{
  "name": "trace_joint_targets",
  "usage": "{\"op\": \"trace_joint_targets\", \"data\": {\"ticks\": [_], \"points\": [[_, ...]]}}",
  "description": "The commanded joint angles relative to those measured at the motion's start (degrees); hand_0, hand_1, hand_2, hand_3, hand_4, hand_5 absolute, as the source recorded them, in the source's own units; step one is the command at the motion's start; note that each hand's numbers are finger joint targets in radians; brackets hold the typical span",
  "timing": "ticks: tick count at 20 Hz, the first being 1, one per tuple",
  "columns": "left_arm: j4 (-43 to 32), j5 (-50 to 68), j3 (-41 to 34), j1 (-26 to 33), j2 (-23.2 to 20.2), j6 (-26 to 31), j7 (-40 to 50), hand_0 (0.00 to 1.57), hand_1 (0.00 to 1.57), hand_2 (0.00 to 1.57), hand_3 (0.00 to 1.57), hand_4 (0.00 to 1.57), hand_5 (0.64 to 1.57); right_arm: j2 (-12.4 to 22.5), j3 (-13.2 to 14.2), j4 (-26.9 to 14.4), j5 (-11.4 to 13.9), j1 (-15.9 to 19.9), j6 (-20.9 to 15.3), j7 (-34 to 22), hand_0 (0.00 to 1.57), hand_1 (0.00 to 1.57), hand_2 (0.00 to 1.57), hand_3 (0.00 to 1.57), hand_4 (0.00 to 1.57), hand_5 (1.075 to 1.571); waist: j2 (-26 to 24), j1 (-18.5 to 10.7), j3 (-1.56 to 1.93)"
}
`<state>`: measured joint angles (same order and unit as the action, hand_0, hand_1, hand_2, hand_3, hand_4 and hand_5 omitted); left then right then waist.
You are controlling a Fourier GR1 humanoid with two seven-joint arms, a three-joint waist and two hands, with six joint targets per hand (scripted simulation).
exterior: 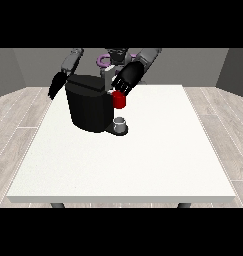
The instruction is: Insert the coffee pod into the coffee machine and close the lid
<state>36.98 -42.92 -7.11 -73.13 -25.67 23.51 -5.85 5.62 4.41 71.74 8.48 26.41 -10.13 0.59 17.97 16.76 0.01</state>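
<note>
The hand at the view's right (127,80) is up at the top front of the squat black coffee machine (88,107), w/ the red thing at the machine (119,100) just below its fingertips, touching or nearly so. Can't tell whether its fingers are curled or straight; they merge w/ the machine's dark top. The hand at the view's left (56,86) hangs down beside the machine's far side, apart from the action, fingers pointing down and looking relaxed, holding nothing.

Below the working hand, lower than the red thing, a small grey cylindrical thing (121,121) stands upright on the machine's dark base (118,129). Can't say if it's the coffee pod or a cup, so no pod location claimed. The pod doesn't plainly show anywhere on the large white tabletop (143,160).

Key relation: the machine's lid area lies directly under and slightly toward the other hand from the working hand, so that hand is far nearer. Probably the insert/close stage. Next move is likely short and downward, w/ the risk of nudging the machine sideways.
</note>
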Motion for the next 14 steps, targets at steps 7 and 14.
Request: {"op": "trace_joint_targets", "data": {"ticks": [7,14], "points": [[0.3,-3.3,2.1,1.2,1.8,-5.2,0.0,1.23,1.23,1.24,1.16,0.0,1.571,0.7,0.7,-0.2,-0.6,1.2,0.6,-1.7,0.0,0.0,0.0,0.0,0.0,1.571,-0.4,0.3,0.0],[-0.5,-6.7,3.8,1.8,-3.3,-6.4,-5.6,1.16,1.16,1.18,1.05,0.0,1.571,-0.5,0.0,1.0,-0.1,0.4,-0.7,0.0,0.0,0.0,0.0,0.0,0.0,1.571,2.8,0.5,0.0]]}}
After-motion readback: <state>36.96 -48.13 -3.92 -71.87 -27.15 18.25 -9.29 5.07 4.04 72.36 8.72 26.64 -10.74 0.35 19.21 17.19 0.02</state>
